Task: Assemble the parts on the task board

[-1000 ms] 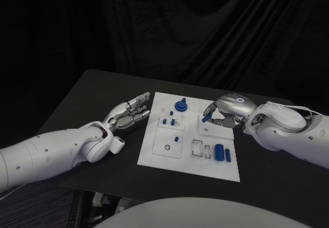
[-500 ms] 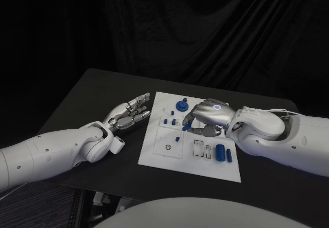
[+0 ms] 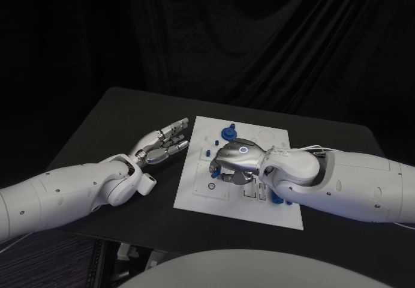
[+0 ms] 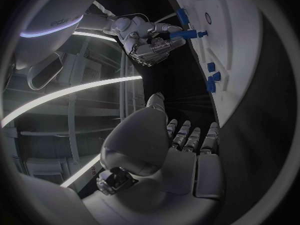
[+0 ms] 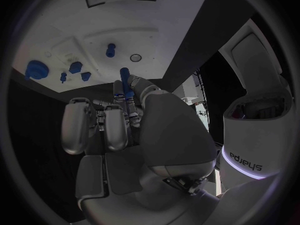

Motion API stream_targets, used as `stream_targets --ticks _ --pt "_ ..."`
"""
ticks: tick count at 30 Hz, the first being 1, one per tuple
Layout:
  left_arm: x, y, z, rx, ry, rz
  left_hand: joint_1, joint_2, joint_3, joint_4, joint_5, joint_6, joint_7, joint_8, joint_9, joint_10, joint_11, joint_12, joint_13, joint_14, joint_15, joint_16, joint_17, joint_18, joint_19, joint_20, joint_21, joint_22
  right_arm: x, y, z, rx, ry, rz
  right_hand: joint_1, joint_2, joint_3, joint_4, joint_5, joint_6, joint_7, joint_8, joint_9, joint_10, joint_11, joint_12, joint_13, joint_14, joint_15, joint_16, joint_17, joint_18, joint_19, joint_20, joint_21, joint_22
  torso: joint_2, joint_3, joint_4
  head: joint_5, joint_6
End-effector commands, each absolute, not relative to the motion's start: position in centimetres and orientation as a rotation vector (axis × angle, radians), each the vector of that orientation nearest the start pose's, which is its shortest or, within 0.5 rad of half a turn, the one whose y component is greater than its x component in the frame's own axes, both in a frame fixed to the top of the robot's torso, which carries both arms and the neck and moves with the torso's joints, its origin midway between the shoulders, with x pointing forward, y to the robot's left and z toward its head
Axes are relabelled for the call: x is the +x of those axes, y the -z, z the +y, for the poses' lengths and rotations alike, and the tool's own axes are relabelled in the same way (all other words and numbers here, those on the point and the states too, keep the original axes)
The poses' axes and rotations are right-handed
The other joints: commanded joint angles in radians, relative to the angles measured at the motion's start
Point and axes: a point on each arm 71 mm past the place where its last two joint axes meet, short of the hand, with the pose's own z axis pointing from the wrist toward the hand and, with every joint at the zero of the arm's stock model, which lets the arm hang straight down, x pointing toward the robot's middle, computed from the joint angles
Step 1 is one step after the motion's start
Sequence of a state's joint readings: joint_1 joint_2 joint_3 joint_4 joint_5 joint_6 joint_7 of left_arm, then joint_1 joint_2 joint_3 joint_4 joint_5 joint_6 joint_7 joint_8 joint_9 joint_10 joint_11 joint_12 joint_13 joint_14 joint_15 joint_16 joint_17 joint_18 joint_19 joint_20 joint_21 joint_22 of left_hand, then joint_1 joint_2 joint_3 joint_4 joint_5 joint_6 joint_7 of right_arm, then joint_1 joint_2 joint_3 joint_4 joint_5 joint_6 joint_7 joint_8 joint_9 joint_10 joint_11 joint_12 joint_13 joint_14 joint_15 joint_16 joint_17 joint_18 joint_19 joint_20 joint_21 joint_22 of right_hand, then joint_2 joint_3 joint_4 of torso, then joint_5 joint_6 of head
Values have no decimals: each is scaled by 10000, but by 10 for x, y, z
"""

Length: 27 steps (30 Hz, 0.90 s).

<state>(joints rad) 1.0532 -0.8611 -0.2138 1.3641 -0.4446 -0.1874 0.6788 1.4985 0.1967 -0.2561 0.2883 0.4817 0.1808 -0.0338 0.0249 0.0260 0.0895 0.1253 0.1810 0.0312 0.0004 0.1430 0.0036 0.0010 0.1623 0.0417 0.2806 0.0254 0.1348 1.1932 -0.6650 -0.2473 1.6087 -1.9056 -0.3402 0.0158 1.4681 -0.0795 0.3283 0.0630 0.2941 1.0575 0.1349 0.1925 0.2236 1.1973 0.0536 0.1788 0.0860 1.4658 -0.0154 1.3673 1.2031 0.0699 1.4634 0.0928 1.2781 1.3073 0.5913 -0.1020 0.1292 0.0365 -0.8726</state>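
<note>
The white task board (image 3: 238,207) lies in the middle of the black table. My right hand (image 3: 235,159) hovers over its left middle and pinches a small blue peg (image 5: 125,77) between thumb and finger. The peg's tip sits close above a square plate with a round hole (image 5: 135,58) and a standing blue peg (image 5: 110,49). A blue round knob (image 3: 229,131) stands at the board's far edge, with small blue pieces (image 3: 207,153) near it. My left hand (image 3: 162,143) hovers over the table left of the board, fingers apart, holding nothing.
Two blue cylinders (image 3: 278,193) lie at the board's near right, partly hidden by my right forearm. The left wrist view shows the right hand (image 4: 147,35) with its blue peg (image 4: 185,34) at the board (image 4: 234,45). Bare table surrounds the board.
My right hand has carried the blue peg from the board's far right corner across to its left middle, nearer to me. The left hand has not moved.
</note>
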Motion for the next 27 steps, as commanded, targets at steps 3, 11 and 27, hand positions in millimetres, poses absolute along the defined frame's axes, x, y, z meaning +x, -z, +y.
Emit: stream_targets --ticks 3,11,27 --pt "439 287 247 -5574 15638 15558 -24 99 19 -2 16 44 13 41 10 -45 51 -18 -1 -4 86 -36 -10 164 -8 54 15 -11 401 251 -76 -9227 -7881 15263 -26 -12 8 -61 46 192 -177 -84 805 74 21 -23 26 192 -58 9 19 -67 6 -92 -3 1798 -7 -15 44 -49 0" --pt "440 288 245 -5562 15675 15575 -24 113 26 -16 -42 62 35 40 11 -41 74 -8 2 -4 76 -36 -10 163 -9 54 14 -17 400 257 -76 -9324 -7826 15529 -60 -16 9 -63 18 147 -165 -121 816 102 26 -22 46 182 -53 -12 -11 -66 1 -91 -13 1796 6 -13 16 -32 0" --pt "440 290 243 -5576 15700 15625 -26 122 30 -20 -87 94 49 43 14 -41 89 0 4 -4 61 -36 -10 162 -7 55 16 -13 396 262 -74 -9360 -7888 15714 -68 -2 21 -76 -10 131 -168 -140 832 136 17 -13 69 169 -55 -38 -51 -59 -13 -90 -45 1787 0 -9 -14 7 0"
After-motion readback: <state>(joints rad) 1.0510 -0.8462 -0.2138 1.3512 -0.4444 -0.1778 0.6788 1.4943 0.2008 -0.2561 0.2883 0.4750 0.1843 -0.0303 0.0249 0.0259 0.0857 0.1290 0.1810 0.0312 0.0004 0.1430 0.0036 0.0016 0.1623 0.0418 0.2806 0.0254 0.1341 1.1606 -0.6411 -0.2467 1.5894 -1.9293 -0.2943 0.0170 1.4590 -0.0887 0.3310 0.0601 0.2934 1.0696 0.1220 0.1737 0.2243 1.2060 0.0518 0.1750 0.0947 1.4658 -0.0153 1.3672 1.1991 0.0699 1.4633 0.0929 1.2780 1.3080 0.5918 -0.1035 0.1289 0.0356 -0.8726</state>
